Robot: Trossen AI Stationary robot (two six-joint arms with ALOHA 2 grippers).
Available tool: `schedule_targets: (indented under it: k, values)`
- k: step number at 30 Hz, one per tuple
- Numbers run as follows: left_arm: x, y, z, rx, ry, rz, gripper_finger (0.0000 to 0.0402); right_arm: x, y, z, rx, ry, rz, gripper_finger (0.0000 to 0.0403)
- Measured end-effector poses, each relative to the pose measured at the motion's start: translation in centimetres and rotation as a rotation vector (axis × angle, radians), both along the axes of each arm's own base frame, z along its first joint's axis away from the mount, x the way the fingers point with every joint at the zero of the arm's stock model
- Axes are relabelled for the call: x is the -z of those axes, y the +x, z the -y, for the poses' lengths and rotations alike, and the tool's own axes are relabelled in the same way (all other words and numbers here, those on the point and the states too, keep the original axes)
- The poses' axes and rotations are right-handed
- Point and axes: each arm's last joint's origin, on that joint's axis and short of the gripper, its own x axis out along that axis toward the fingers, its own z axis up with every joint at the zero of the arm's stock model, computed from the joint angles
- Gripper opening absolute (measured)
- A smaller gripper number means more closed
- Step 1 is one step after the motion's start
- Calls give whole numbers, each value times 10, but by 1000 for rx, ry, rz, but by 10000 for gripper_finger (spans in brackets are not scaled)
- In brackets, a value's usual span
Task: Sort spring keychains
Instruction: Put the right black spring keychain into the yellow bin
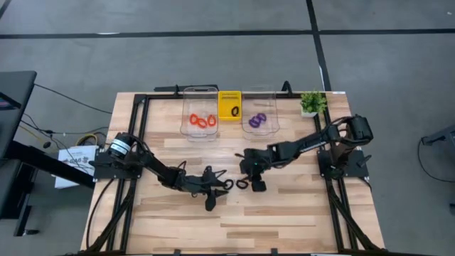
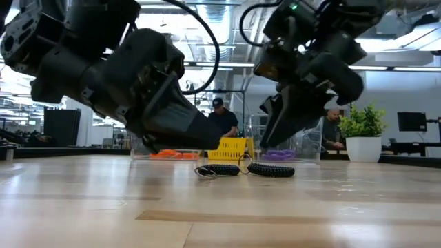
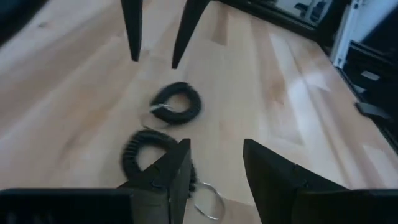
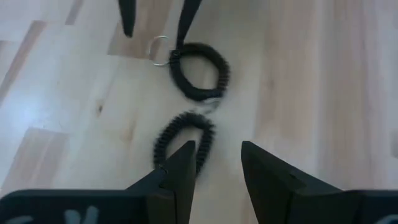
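Note:
Two black spring keychains lie flat on the wooden table between my grippers. One keychain (image 1: 227, 183) (image 2: 217, 170) (image 3: 146, 152) (image 4: 199, 71) is nearer the left gripper. The other keychain (image 1: 242, 183) (image 2: 272, 169) (image 3: 177, 102) (image 4: 183, 140) is nearer the right. My left gripper (image 1: 217, 188) (image 3: 216, 146) is open and hovers just above its keychain. My right gripper (image 1: 252, 178) (image 4: 217, 146) is open too, hovering over the other one. The two grippers face each other across the pair. In the low view both sets of fingers are clear of the tabletop.
Along the far edge stand a clear bin (image 1: 186, 128) with orange-red keychains (image 1: 201, 121), a small yellow bin (image 1: 229, 96) with a black keychain, and a clear bin (image 1: 274, 126) with purple keychains (image 1: 257, 120). A potted plant (image 1: 311, 103) is at the far right corner. People show beyond the table.

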Motion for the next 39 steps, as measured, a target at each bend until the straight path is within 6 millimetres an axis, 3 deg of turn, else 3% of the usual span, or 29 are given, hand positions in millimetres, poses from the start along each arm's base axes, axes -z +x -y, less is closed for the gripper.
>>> schedule_targets:
  k: [8,10,18,22,29,35,39]
  values:
    - [-1,-8,18,-13,-21,9,144,11,-4,-21,14,-61,59,122]
    - [-1,-10,22,-16,-21,11,144,17,3,-24,14,-60,97,122]
    - [-1,-13,29,-22,-18,20,144,56,11,-25,31,-66,51,122]
    - [-1,-13,29,-31,-15,21,144,61,14,-24,57,-55,51,111]
    - [-1,-13,29,-28,-8,22,144,51,12,-23,61,-51,68,17]
    - [-1,-13,29,-28,-7,22,144,32,3,-21,62,-74,64,24]
    - [-1,-13,29,-28,-7,21,144,2,0,-18,61,-112,146,7]
